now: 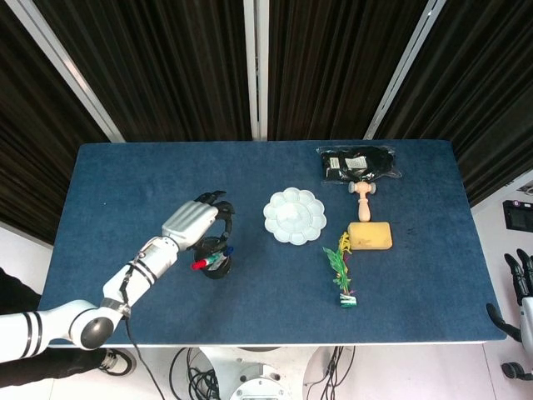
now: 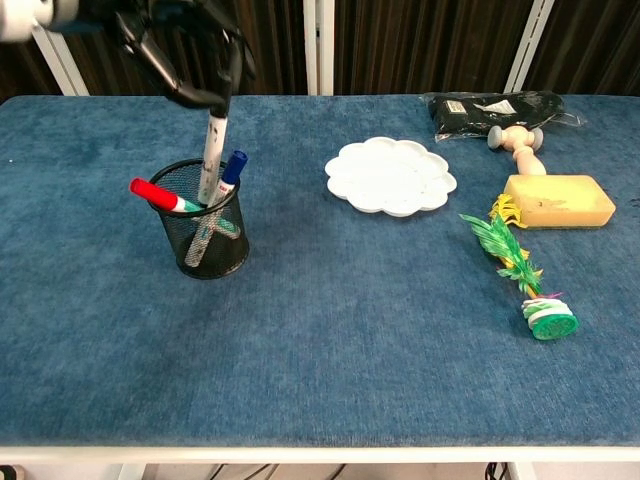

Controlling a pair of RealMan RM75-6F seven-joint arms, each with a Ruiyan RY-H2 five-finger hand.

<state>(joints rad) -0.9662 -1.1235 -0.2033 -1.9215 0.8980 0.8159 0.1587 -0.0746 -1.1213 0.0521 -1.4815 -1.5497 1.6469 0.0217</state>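
1. As we look from the near edge of the blue table (image 2: 330,370), the first thing we meet is a green feather toy (image 2: 520,275) on the right, its round base toward us and its yellow tip pointing away.
2. To the left, at about the same depth, we see a black mesh cup (image 2: 205,235) standing upright on the table; a red-capped marker (image 2: 158,196) leans out to the left of it and a blue-capped marker (image 2: 232,166) leans against its far rim.
3. Above the cup, our left hand (image 2: 185,55) has its fingers clamped on the top of a white marker (image 2: 211,150); that marker hangs nearly upright, its lower end inside the cup, just beside the blue-capped one.
4. In the head view we see the same left hand (image 1: 198,219) over the cup (image 1: 216,265), the forearm running down to the left.
5. Farther back, near the middle, a white scalloped plate (image 2: 390,177) lies flat, well apart from the cup.
6. Right of the plate lies a yellow block (image 2: 558,201), touching the feather toy's yellow tip.
7. Beyond the block we find a wooden handle with grey wheels (image 2: 515,140), and behind it a black packet (image 2: 495,108) at the far edge.
8. Our right hand (image 1: 523,279) shows only at the right border of the head view, off the table; its fingers are spread open.
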